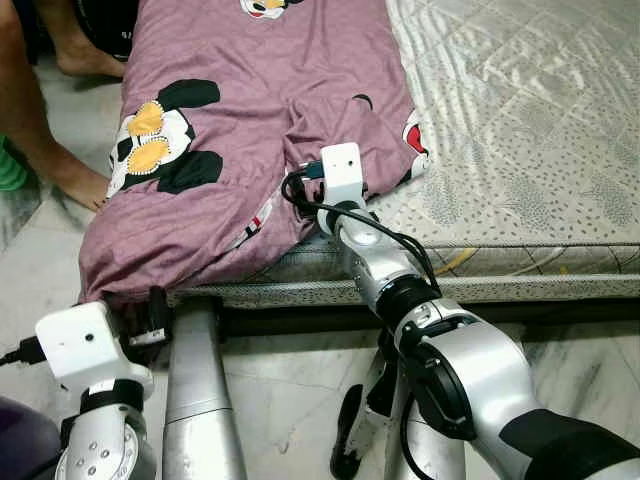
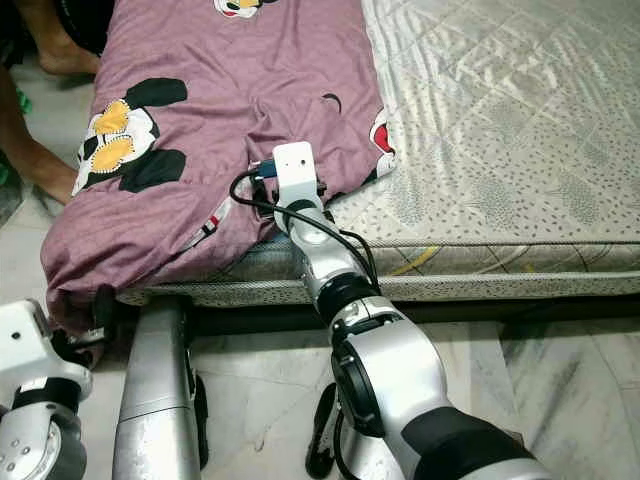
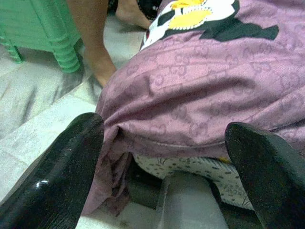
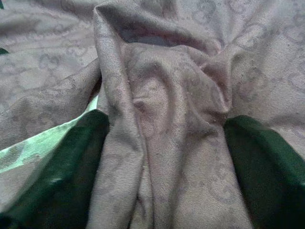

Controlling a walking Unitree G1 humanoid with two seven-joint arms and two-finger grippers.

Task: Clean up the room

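While the purple blanket point(image 1: 250, 130) lies spread over the upper left and centre of the head-camera frame, its long axis is seen to run from the top of the frame down toward the robot, with its lower left corner drooping over the edge of the bed point(image 1: 520, 140) toward the floor point(image 1: 290, 390). At the far left edge a person's leg point(image 1: 40, 140) and foot are stood on the floor just beside that drooping side. In the lower left of the frame the left gripper point(image 3: 167, 162) is held low, near the hanging corner; its jaws are parted wide and nothing is gripped, the fold of cloth lying straight ahead of them and between their lines. Toward the centre, the right gripper point(image 4: 164, 138) is reached out onto the blanket's near edge, and a bunched ridge of the cloth lies between its open jaws. The right arm is thus already on the blanket, and the loose corner is judged to be nearer to the left arm.
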